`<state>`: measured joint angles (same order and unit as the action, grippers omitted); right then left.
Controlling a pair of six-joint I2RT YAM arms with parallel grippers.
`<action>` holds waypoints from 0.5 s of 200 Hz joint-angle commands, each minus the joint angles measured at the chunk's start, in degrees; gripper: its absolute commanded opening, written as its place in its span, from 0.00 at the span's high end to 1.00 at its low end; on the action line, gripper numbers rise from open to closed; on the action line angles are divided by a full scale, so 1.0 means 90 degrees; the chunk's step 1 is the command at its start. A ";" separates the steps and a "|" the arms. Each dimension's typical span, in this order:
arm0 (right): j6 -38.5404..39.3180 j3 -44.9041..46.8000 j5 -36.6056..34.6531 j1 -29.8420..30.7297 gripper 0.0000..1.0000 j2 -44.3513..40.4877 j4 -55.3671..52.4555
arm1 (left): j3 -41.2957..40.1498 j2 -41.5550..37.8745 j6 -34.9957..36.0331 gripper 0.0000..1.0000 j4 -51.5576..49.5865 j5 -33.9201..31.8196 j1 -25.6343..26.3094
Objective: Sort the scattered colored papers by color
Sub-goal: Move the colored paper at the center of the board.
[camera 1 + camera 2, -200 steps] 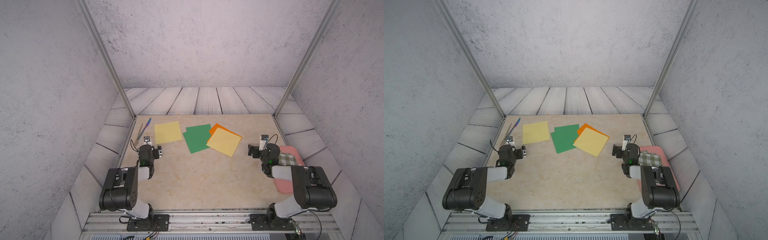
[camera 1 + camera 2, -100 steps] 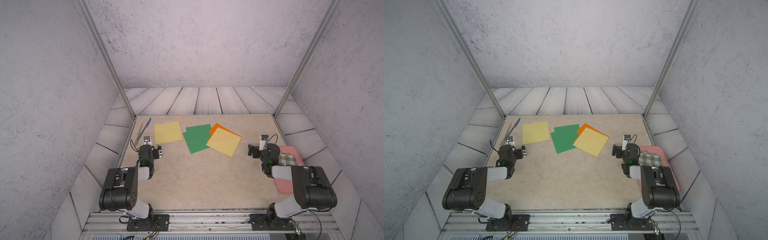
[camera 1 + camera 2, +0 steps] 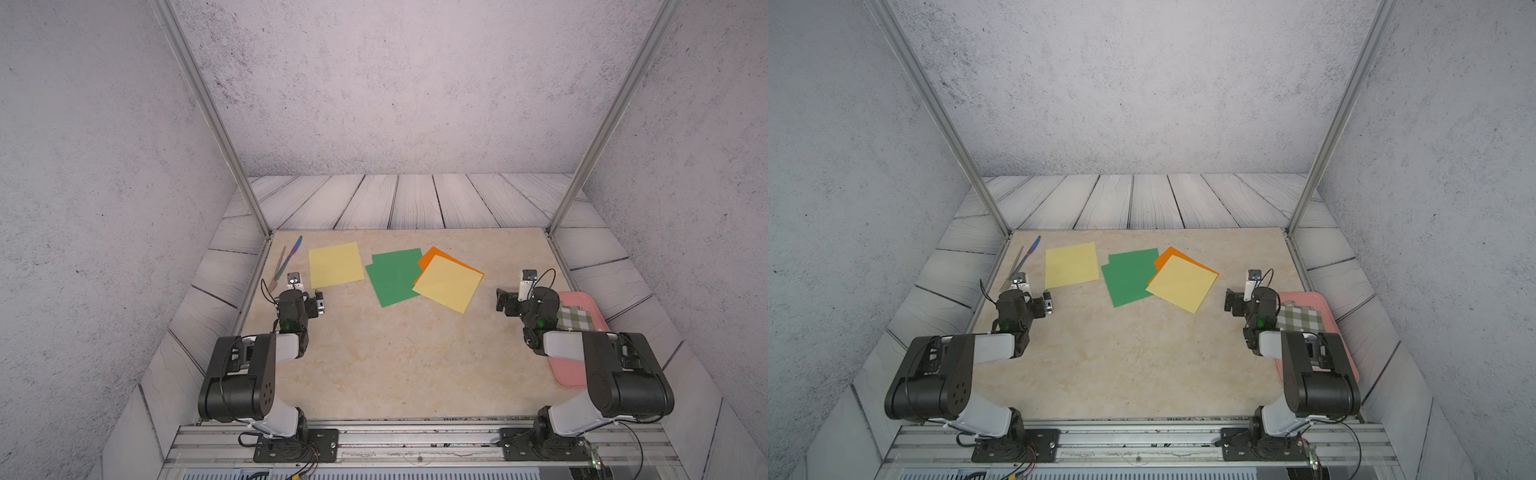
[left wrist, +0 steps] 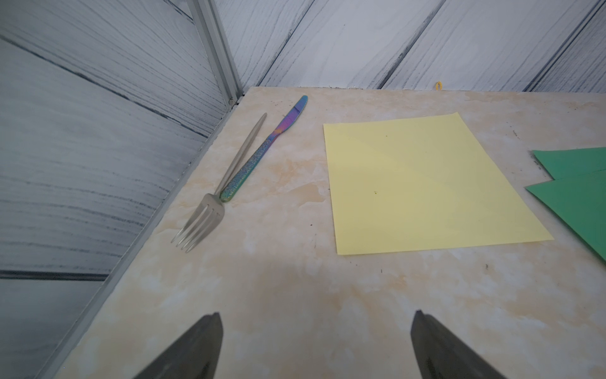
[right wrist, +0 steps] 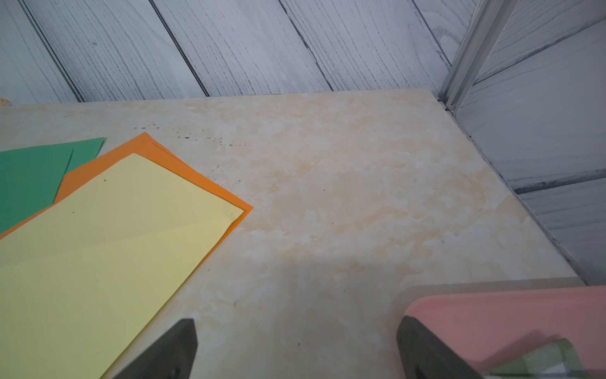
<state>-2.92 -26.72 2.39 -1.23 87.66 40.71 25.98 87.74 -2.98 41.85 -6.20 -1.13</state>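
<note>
Open and empty, the left gripper (image 4: 314,328) faced the lone yellow paper (image 4: 423,183) just ahead; the right gripper (image 5: 295,328), likewise open, sat nearer the top yellow paper (image 5: 108,249).

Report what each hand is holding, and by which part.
Nothing is held. The left hand and the right hand are both open and empty. The colored papers lie flat on the table, touched by neither hand.
</note>
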 commanded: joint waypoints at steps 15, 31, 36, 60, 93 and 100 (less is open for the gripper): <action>0.0033 0.0000 -0.0102 0.0021 0.01 0.0055 0.0014 | -0.0042 -0.0057 -0.0020 0.04 0.0028 -0.0032 0.0040; 0.0033 0.0000 -0.0100 0.0023 0.01 0.0048 0.0023 | -0.0038 -0.0062 -0.0020 0.04 0.0030 -0.0034 0.0037; 0.0040 -0.0002 -0.0100 0.0023 0.01 0.0056 0.0019 | -0.0044 -0.0062 -0.0020 0.04 0.0030 -0.0034 0.0037; -0.0088 -0.0240 -0.0403 0.0032 0.01 -0.0093 -0.0497 | -0.0064 -0.0077 -0.0010 0.04 0.0062 -0.0051 0.0048; -0.0095 -0.1203 -0.0452 0.0030 0.01 -0.0537 -0.2341 | 0.0824 -0.0512 0.0087 0.04 -0.1706 0.0075 0.0076; -0.0136 -0.1269 -0.0482 0.0030 0.01 -0.0658 -0.2501 | 0.1097 -0.0584 0.0122 0.05 -0.2200 0.0120 0.0076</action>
<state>-3.40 -34.59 -0.27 -1.19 86.89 27.83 28.03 86.52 -2.79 36.25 -6.09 -1.04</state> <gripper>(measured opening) 0.990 0.959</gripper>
